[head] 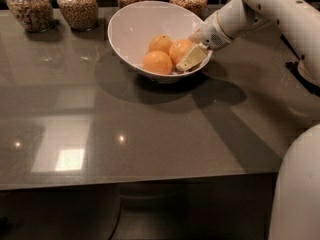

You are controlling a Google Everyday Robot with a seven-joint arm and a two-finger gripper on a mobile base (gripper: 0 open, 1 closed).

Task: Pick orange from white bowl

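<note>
shows a glossy white bowl (130, 19), matt oranges (157, 62), glass jars (77, 6), a polished table (150, 134), a smooth plastic gripper (192, 58) inside the bowl's right side.

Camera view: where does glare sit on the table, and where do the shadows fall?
Camera view: a bright square glare lies on the table front left, two small light spots beside it; the shadow of the bowl spreads around its base, that of the arm to its right; the gripper, in the bowl at the right orange, is well lit.
</note>
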